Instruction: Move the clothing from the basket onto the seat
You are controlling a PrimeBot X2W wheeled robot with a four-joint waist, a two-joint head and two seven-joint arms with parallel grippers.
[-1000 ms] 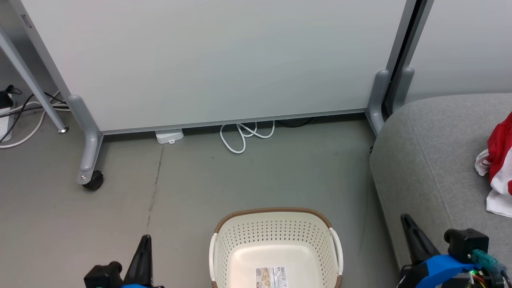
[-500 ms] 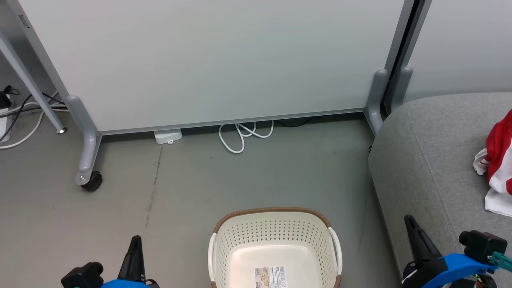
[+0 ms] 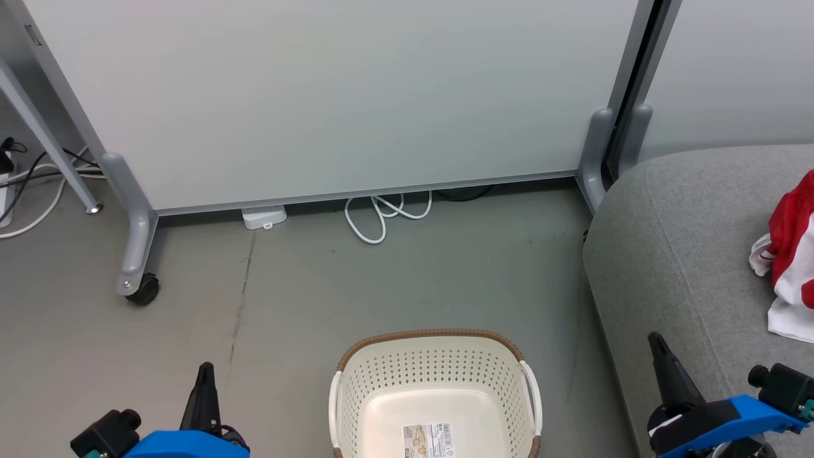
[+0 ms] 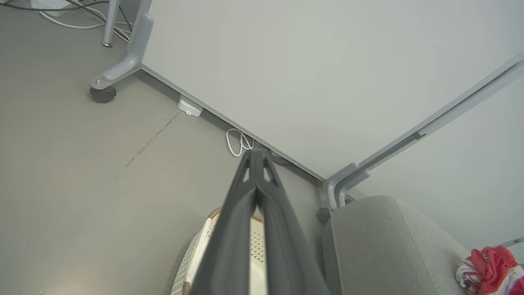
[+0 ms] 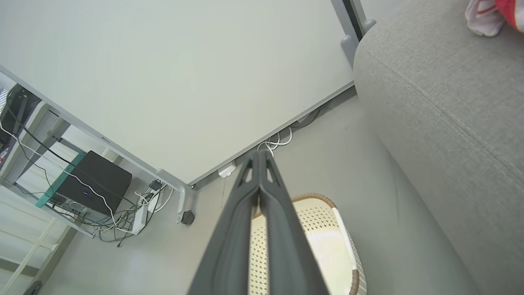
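The basket (image 3: pixel 434 340) stands mouth-up, handles (image 3: pixel 333 407) left and right, its length cropped. Clothing (image 3: pixel 788 254) lies crumpled on the sofa (image 3: pixel 674 242). Left gripper (image 3: pixel 205 369) and right gripper (image 3: pixel 654 339) are clenched, empty.

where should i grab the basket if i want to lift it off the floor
Likely a white side handle of the basket, coming from above: it sits upright and empty, and each handle is a thin bar standing clear of the perforated wall, slim enough to pinch.
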